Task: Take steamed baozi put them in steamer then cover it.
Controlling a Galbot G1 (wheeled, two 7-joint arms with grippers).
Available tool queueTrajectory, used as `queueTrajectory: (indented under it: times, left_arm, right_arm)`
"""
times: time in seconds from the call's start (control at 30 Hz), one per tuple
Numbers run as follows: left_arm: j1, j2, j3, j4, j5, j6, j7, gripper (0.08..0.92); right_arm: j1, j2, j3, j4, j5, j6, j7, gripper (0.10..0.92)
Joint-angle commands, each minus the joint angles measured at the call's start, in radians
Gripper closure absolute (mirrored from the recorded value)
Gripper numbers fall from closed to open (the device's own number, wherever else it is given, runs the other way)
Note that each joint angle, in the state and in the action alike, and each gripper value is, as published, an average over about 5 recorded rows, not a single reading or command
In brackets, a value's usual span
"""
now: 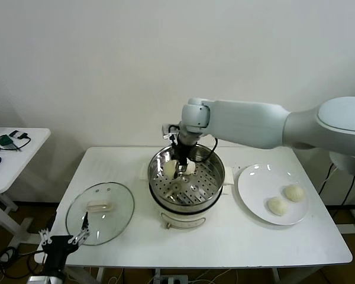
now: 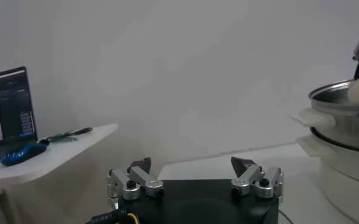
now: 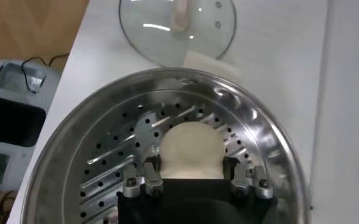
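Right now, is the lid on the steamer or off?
Off. The lid lies flat on the table, left of the open steamer, while the right gripper holds a baozi inside.

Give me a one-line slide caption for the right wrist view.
Right gripper holds a baozi over the steamer tray; the glass cover lies on the table beyond.

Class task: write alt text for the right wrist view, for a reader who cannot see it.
The right gripper holds a cream-white steamed baozi between its fingers, just above the perforated tray inside the shiny steel steamer. Beyond the steamer, the clear glass cover lies flat on the white table.
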Motion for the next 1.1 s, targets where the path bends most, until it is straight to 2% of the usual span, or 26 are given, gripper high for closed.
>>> queueTrajectory:
  times: [0.03, 0.17, 0.37, 0.57, 0.83, 1.1]
  left_arm:
    - [-0.002, 0.000, 0.000, 0.003, 0.002, 0.001, 0.000, 0.177]
    - [-0.002, -0.001, 0.000, 0.001, 0.004, 0.002, 0.000, 0.177]
    - [-0.002, -0.001, 0.000, 0.001, 0.005, 0.002, 0.000, 0.177]
    - [-0.003, -0.004, 0.001, -0.003, 0.007, 0.000, 0.002, 0.177]
    - [-0.001, -0.014, 0.006, -0.013, 0.017, -0.004, 0.006, 0.177]
    - [-0.012, -0.014, 0.013, -0.010, 0.028, 0.002, 0.007, 0.177]
  right_arm:
    - [-0.051, 0.038, -0.017, 0.001, -0.018, -0.030, 0.027, 0.380]
    - [-0.058, 0.040, -0.009, -0.007, -0.025, -0.033, 0.030, 0.345]
    - [-0.041, 0.023, 0.008, -0.005, -0.011, -0.030, 0.012, 0.216]
    - [0.049, -0.048, 0.015, 0.009, -0.020, 0.019, -0.066, 0.203]
    - [0.222, -0.306, -0.008, 0.061, -0.061, 0.146, -0.206, 0.203]
    - [0.201, -0.629, 0.004, 0.145, -0.236, 0.195, -0.262, 0.203]
